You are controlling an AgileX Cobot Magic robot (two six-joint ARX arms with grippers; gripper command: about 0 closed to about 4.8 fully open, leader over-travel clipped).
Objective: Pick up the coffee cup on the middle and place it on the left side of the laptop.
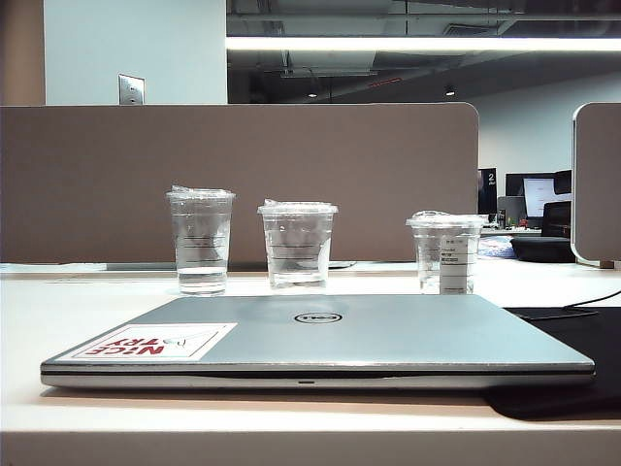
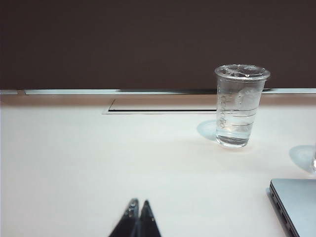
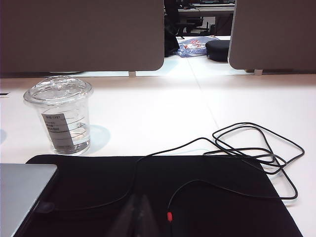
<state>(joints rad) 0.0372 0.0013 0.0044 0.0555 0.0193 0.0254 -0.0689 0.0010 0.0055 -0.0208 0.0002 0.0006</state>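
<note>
Left claw (image 2: 138, 203) shut, right claw (image 3: 138, 197) blurred — cable (image 3: 237, 148) in wrist and exterior views

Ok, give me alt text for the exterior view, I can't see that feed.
A closed silver laptop with a "NICE TRY" sticker lies on a pale desk. Three lidded clear cups stand behind it: a slim cup left, the wide coffee cup in the middle, a labelled cup right. No arm shows.

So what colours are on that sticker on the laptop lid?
Red and white, with dark lettering trim; the sticker on the laptop shows best in the exterior view.
</note>
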